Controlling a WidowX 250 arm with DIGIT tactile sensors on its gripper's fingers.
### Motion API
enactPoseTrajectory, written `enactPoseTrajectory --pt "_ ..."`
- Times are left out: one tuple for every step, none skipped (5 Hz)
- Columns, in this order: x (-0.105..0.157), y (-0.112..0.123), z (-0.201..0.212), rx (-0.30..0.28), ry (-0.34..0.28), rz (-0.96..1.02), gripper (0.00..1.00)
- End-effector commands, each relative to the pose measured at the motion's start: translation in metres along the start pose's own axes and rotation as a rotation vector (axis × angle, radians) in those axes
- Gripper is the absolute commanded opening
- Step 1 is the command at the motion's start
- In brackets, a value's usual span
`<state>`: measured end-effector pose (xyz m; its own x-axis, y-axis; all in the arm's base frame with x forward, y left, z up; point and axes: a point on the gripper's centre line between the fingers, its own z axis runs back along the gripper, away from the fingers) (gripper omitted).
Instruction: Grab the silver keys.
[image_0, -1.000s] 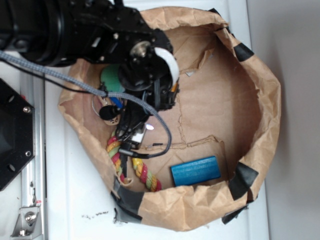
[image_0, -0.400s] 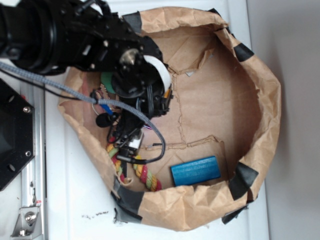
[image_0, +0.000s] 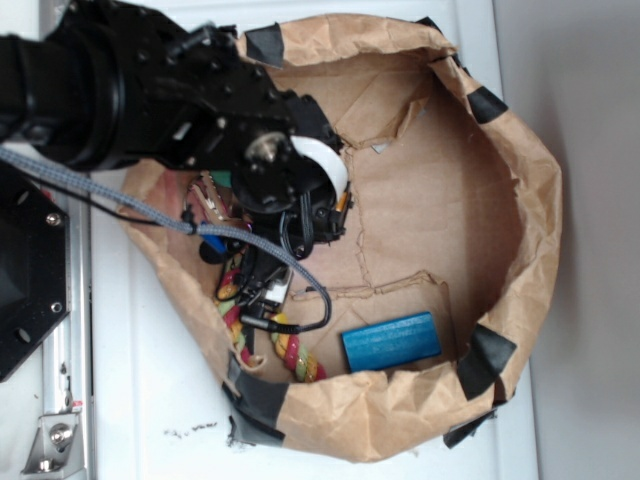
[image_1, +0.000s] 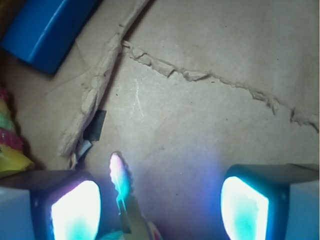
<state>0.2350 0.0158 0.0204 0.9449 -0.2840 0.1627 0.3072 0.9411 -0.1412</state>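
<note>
Gripper (image_1: 160, 207) low over bag floor, fingers spread wide, nothing clamped. One blade of silver keys (image_1: 121, 192) lies between fingers, nearer left pad, tip toward torn seam. Blue box (image_0: 391, 342) by paper bag (image_0: 520, 160) near wall; rope toy (image_0: 285, 350) at left wall. Bag's right half open floor.

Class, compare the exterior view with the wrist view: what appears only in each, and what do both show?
Only the exterior view shows the whole paper bag rim, its black tape patches and the robot arm. Only the wrist view shows the tool with its two glowing pads apart and one key tip between them. Both show the blue block, the rope toy and the torn paper floor.
</note>
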Motion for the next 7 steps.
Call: enactPoseTrajectory --pt "0.001 -0.003 -0.006 0.02 -0.01 -0.021 1.0" --pt "0.0 -0.005 -0.01 0.031 0.003 -0.021 1.0" --pt "-0.003 -0.01 -0.016 0.052 -0.003 -0.035 1.0" --pt "-0.002 -0.007 -0.015 0.039 -0.004 -0.021 0.0" --pt "0.0 -0.007 -0.013 0.03 -0.009 -0.026 0.0" --pt "0.002 -0.006 -0.013 0.027 -0.012 -0.025 0.0" --pt "0.004 -0.006 -0.013 0.025 -0.015 -0.027 0.0"
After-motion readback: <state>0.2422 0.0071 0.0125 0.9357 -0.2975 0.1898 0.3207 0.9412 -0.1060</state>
